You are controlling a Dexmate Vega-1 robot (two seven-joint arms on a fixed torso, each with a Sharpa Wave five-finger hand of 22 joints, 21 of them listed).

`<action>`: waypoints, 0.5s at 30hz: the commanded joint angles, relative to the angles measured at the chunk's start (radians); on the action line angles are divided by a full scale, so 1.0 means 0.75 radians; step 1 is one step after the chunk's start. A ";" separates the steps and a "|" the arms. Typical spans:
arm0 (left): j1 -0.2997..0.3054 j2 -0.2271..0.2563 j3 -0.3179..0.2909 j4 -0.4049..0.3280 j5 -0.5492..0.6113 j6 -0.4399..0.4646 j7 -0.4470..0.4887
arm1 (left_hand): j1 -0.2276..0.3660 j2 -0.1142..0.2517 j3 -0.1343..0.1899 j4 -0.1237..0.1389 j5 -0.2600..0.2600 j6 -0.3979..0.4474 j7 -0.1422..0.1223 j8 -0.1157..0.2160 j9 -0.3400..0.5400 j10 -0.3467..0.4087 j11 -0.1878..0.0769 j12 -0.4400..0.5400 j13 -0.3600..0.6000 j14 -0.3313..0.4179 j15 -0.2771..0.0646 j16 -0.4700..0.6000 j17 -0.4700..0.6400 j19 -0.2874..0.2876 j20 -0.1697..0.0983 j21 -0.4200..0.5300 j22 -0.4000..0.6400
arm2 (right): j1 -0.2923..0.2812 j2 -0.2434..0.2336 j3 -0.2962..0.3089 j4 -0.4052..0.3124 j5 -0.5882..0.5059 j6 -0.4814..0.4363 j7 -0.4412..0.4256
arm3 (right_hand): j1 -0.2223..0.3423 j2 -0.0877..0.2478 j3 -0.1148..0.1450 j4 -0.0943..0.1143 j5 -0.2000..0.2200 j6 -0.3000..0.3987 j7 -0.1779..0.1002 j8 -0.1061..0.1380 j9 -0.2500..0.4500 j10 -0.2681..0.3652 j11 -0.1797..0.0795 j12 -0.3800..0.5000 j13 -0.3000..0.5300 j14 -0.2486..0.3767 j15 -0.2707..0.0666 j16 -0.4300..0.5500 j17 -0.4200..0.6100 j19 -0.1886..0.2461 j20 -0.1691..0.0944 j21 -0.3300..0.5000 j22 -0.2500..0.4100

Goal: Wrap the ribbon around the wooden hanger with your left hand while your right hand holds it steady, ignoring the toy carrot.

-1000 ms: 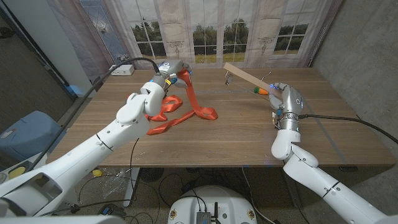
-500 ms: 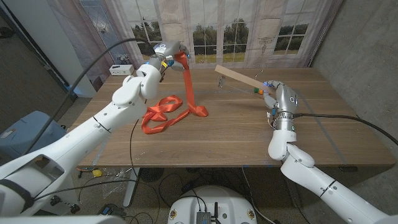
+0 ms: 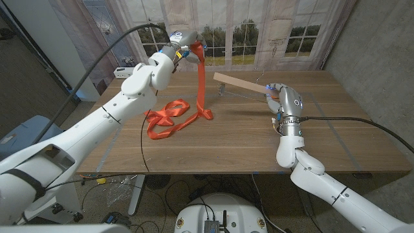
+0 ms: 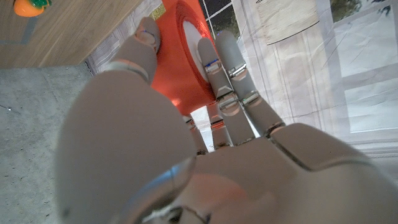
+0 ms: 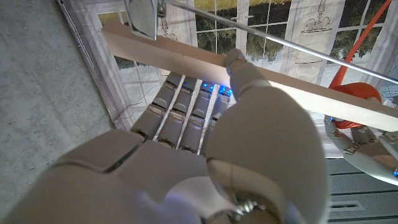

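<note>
My left hand (image 3: 182, 41) is raised high over the table's far side and grips the upper end of the orange ribbon (image 3: 201, 77). The ribbon hangs straight down to a loose pile (image 3: 169, 116) on the table. In the left wrist view, the fingers (image 4: 227, 62) press against the ribbon (image 4: 183, 59). My right hand (image 3: 284, 100) holds one end of the wooden hanger (image 3: 242, 85), which slants up and leftward above the table, close to the hanging ribbon. In the right wrist view the hanger's bar (image 5: 180, 55) lies across the fingers (image 5: 186, 106). The toy carrot (image 4: 30, 6) lies on the table.
A wooden table (image 3: 226, 145) spreads in front, with curtained windows (image 3: 226, 32) behind it. A small white box (image 3: 127, 71) sits at the back left corner. A black cable (image 3: 103, 58) arcs along my left arm. A grey wall stands on the right.
My left hand has risen and moved right with the ribbon, pulling it taut and upright. My right hand has drawn the hanger leftward, nearer the ribbon.
</note>
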State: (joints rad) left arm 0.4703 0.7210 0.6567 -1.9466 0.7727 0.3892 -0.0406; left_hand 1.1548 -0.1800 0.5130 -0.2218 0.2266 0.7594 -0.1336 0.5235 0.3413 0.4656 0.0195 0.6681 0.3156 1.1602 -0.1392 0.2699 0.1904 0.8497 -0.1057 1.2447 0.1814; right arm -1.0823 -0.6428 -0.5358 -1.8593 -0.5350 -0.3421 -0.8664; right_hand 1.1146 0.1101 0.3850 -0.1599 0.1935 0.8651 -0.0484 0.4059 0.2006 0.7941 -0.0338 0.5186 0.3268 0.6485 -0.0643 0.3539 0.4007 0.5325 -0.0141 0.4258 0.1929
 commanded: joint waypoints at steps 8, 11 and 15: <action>-0.112 -0.045 0.016 -0.014 0.017 -0.157 -0.057 | 0.286 0.288 0.077 0.066 0.004 0.283 0.277 0.007 0.004 0.455 -0.020 -0.001 0.333 0.120 -0.126 -0.006 0.008 -0.008 -0.112 0.020 0.001 | 0.044 0.030 -0.043 0.037 -0.050 -0.009 0.046 | 0.016 0.037 0.012 0.010 0.007 0.177 0.022 0.038 0.051 0.113 -0.017 0.013 0.005 0.015 -0.187 -0.012 0.003 0.000 -0.008 0.010 0.004; -0.109 -0.047 0.002 -0.032 -0.005 -0.192 -0.055 | 0.286 0.288 0.078 0.066 0.004 0.282 0.278 0.006 0.004 0.459 -0.024 -0.003 0.331 0.122 -0.126 -0.006 0.008 -0.009 -0.112 0.022 0.001 | 0.058 0.041 -0.048 0.048 -0.051 -0.013 0.048 | 0.016 0.038 0.012 0.010 0.007 0.176 0.023 0.037 0.051 0.113 -0.016 0.012 0.004 0.015 -0.189 -0.013 0.004 0.000 -0.008 0.011 0.004; -0.091 -0.039 -0.017 -0.081 -0.024 -0.245 -0.042 | 0.286 0.288 0.079 0.066 0.004 0.280 0.277 0.006 0.007 0.459 -0.022 -0.006 0.332 0.123 -0.126 -0.007 0.009 -0.010 -0.113 0.025 0.001 | 0.088 0.051 -0.064 0.070 -0.057 -0.010 0.059 | 0.015 0.036 0.013 0.010 0.008 0.176 0.024 0.038 0.050 0.115 -0.015 0.012 0.003 0.016 -0.189 -0.016 0.002 0.000 -0.008 0.012 0.004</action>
State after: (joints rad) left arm 0.4030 0.6936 0.6696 -1.9547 0.7824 0.2886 -0.0745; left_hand 1.1575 -0.1827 0.5129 -0.2216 0.2230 0.7633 -0.1302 0.5259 0.3413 0.4751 0.0216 0.6601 0.3163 1.1685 -0.1450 0.2662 0.1934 0.8480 -0.1075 1.2576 0.1815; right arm -1.0521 -0.6258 -0.5640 -1.8354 -0.5668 -0.3418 -0.8372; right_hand 1.1133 0.1114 0.3850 -0.1599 0.1931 0.8651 -0.0484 0.4059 0.2006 0.7941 -0.0338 0.5217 0.3268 0.6520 -0.0608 0.3435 0.4015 0.5325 -0.0141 0.4258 0.1929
